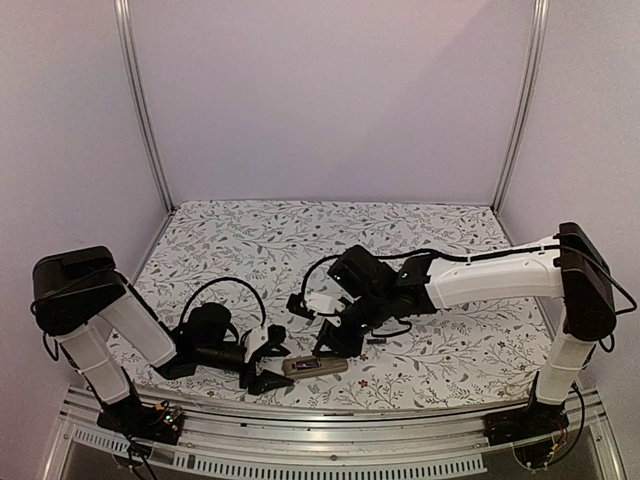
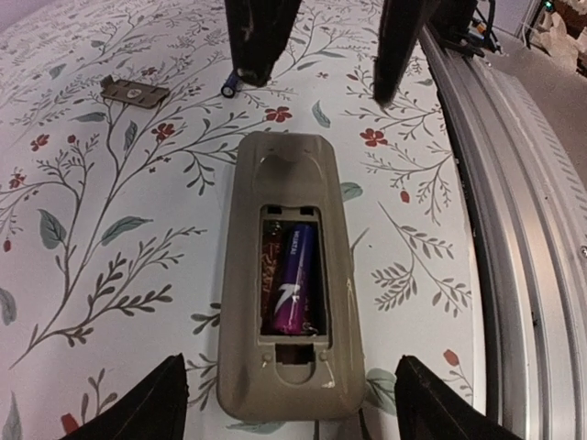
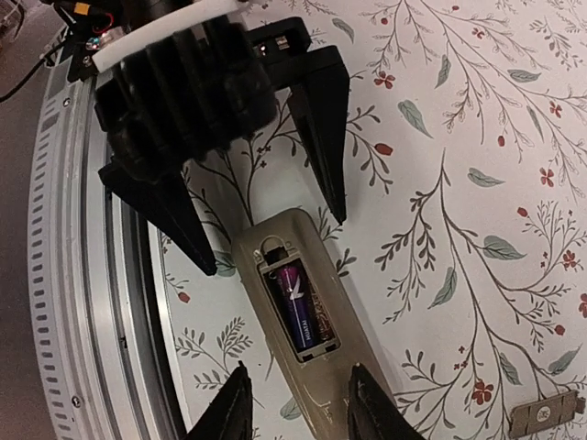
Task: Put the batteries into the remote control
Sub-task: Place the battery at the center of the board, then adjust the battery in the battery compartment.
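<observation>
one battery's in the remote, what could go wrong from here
1. The loose battery lies on the table right beside the right gripper; a nudge could roll it away.
2. The left gripper has its jaws open either side of the remote without clamping it, so the remote may slide when the second cell is pressed in.
3. The seated battery is uncovered and might pop out if bumped.

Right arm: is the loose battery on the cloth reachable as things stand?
Probably yes. The loose battery lies right beside the right pincer, nothing between them, though just outside its open jaws, so a sideways shift seems needed.
</observation>
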{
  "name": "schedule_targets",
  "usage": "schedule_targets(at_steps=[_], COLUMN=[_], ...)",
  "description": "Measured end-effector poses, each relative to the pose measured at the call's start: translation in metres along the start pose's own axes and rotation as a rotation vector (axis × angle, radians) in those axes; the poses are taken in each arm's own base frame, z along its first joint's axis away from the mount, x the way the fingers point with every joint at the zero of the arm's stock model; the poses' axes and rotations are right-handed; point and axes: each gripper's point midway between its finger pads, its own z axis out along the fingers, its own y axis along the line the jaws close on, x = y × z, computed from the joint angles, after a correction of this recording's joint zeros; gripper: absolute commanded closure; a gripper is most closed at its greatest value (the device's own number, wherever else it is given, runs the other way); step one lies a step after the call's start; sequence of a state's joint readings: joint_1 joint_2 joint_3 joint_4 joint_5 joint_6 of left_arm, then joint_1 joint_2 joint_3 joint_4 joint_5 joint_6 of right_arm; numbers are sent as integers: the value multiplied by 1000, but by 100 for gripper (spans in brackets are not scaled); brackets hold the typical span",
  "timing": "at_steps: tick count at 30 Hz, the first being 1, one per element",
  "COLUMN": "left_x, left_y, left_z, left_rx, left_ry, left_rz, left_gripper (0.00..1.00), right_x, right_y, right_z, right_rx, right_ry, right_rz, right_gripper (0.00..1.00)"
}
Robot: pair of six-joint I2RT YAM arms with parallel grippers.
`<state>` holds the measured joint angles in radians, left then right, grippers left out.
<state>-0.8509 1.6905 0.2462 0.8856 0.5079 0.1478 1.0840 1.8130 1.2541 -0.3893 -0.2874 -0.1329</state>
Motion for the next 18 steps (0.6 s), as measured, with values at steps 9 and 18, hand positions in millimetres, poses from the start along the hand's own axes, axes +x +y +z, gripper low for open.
schedule_targets(at_steps=[9,18], left_x=[7,7], left_y=[-4,-4], left_z=[9,11], left_rx=[31,36], left_ry=[15,11], left_rz=[47,123], left_gripper=[37,50], right_x=[-8,11], right_y=[4,26], right_z=[8,38], right_rx=[-27,-130], right_ry=[-56,-12], right_rz=[-272,-370], right_gripper=[83,64])
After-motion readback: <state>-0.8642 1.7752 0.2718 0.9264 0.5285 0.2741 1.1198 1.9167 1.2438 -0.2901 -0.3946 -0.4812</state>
